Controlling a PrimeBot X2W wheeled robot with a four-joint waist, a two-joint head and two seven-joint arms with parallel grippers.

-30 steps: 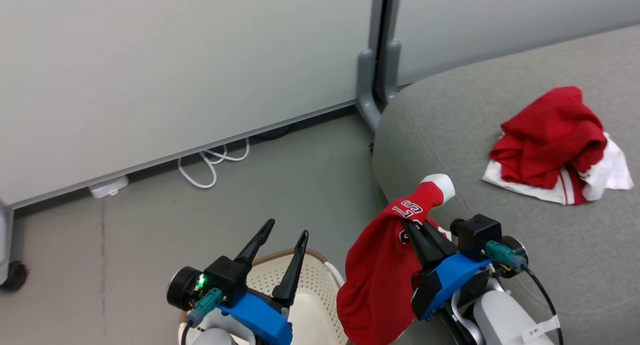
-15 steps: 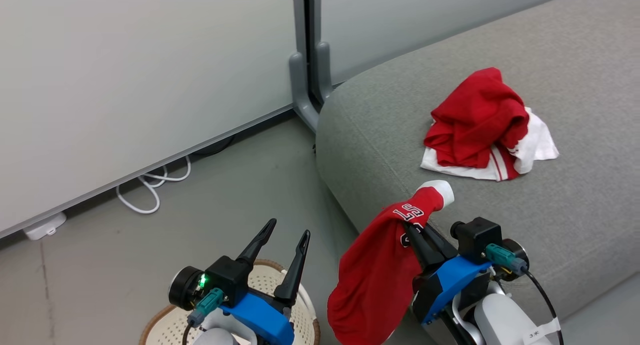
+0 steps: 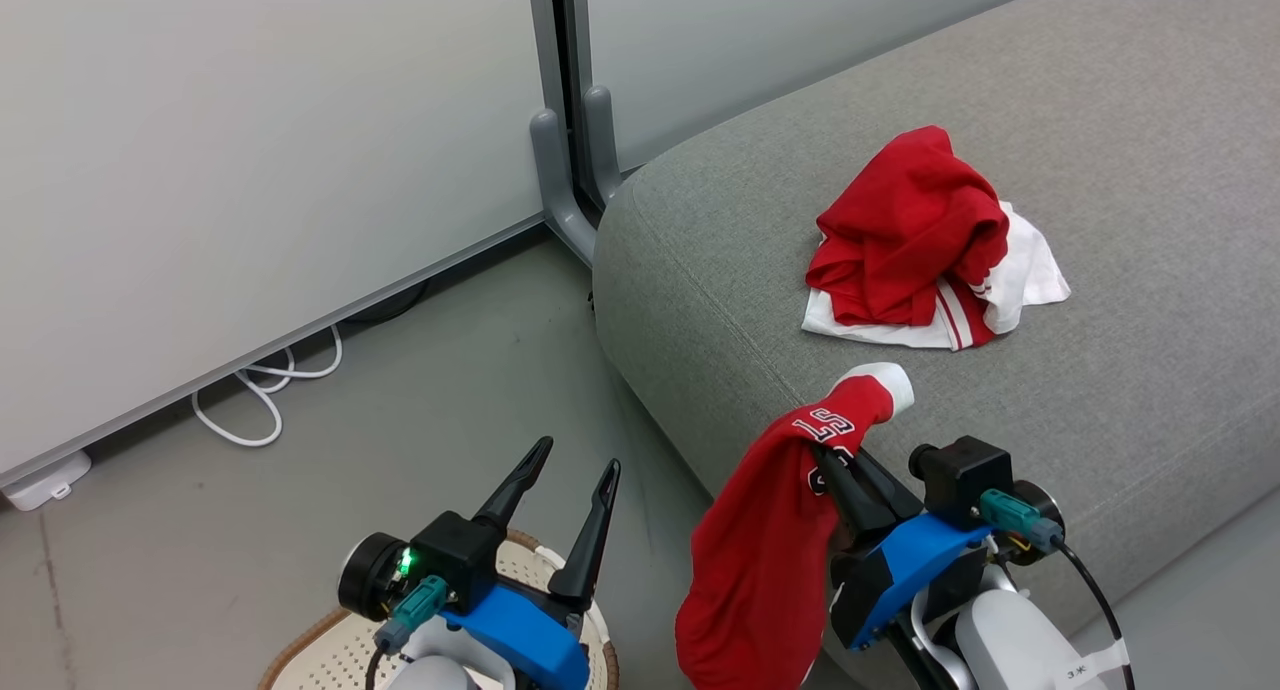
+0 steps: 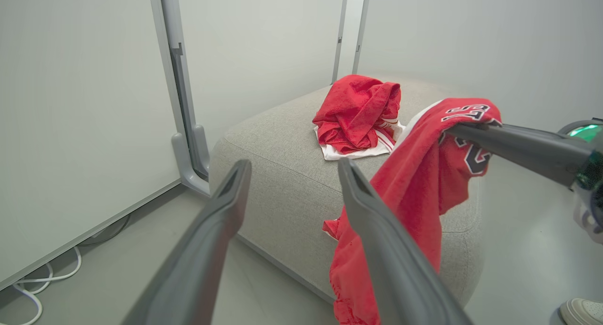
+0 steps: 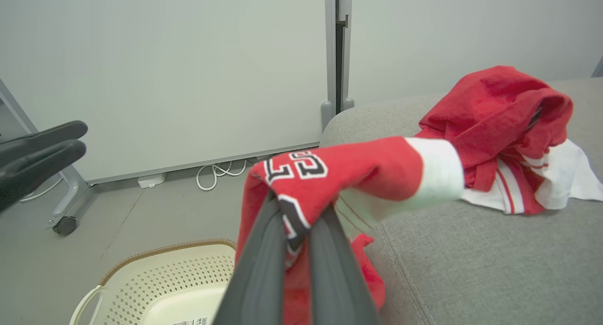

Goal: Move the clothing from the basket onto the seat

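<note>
The right wrist view is showing the perforated wall of the basket (image 5: 165, 274), the head view its rim under the left gripper (image 3: 578, 452), fingers spread and empty. The right gripper (image 3: 818, 454) is pinching the jersey (image 3: 760, 570), dangling beside the sofa (image 3: 1100, 400); the other garment (image 3: 910, 230) is lying on it.

A white cable (image 3: 262, 398) lies looped on the grey floor (image 3: 440, 410) against the pale partition wall (image 3: 250, 140), far left. To its right, a grey post (image 3: 563, 170) joins the panels.
</note>
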